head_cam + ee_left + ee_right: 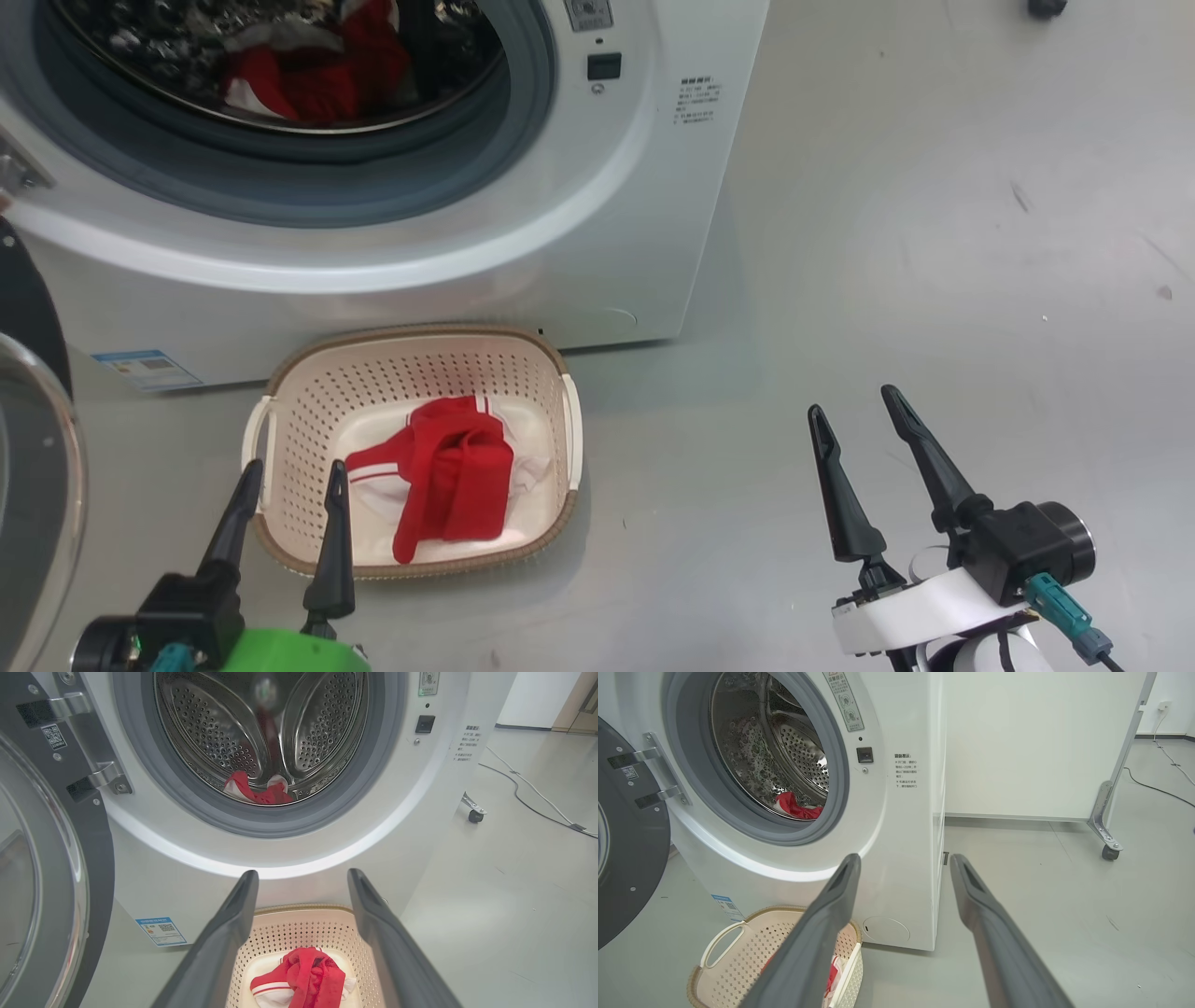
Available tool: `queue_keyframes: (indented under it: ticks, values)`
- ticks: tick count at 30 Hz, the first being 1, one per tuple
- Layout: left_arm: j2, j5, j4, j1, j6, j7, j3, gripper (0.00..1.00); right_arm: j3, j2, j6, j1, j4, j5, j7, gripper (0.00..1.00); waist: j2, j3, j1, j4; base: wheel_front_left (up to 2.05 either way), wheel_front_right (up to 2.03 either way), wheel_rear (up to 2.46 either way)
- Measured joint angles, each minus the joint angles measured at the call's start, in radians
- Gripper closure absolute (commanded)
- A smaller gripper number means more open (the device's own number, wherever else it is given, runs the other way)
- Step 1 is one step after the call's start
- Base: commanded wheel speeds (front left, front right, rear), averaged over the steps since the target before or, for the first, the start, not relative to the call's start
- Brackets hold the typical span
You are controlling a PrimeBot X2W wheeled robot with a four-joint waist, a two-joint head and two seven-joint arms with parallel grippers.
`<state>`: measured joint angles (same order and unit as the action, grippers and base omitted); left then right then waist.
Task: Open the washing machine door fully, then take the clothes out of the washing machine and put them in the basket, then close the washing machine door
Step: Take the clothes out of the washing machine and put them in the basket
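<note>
Grey, scuffed floor (887,233) carried a white washing machine (579,243), whose door (46,882) stood swung wide open on its hinges at the left of the porthole. Inside the steel drum (210,732), red-and-white clothes (317,75) lay at the bottom front, just behind the grey seal (373,191). A cream basket (308,411) sat on the floor just beside the machine's front face, below the porthole. A red-and-white garment (457,476) lay bunched in the basket's middle. The left gripper (294,471) hovered above the basket's near left corner, its two fingers spread apart and empty. The right gripper (851,401) hung over bare floor to the basket's right, well apart from it, its fingers likewise parted and holding nothing.
</note>
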<state>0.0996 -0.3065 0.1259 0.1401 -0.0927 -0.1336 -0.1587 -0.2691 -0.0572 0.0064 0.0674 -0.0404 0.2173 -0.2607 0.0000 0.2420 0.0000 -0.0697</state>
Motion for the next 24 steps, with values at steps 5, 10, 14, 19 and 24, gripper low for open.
queue_keyframes:
  ticks: [5,10,14,19,24]
  values:
    - [0.008,0.000,-0.018,-0.062,0.000,0.017,0.005,0.00,-0.002,0.001,0.001,-0.018,-0.015,0.000,0.000,0.00,0.0000,0.058,0.0000,-0.015,0.00,0.00,0.00]
    - [0.021,0.000,-0.036,-0.148,0.007,0.044,0.018,0.00,-0.018,0.002,0.009,-0.051,-0.030,0.000,0.000,0.00,0.0000,0.117,0.0000,-0.032,0.00,0.00,0.00]
    - [0.047,0.000,-0.053,-0.223,0.010,0.068,0.032,0.00,-0.033,0.004,0.013,-0.084,-0.038,0.001,0.000,0.00,0.0000,0.164,0.0000,-0.049,0.00,0.00,0.00]
    - [0.098,0.000,-0.067,-0.307,0.015,0.113,0.068,0.00,-0.071,0.006,0.028,-0.129,-0.043,0.013,0.000,0.00,0.0000,0.219,0.0000,-0.082,0.00,0.00,0.00]
    - [0.152,0.013,-0.082,-0.414,0.028,0.183,0.087,0.00,-0.094,0.009,0.036,-0.166,-0.049,0.043,0.000,0.00,0.0000,0.271,0.0000,-0.130,0.00,0.00,0.00]
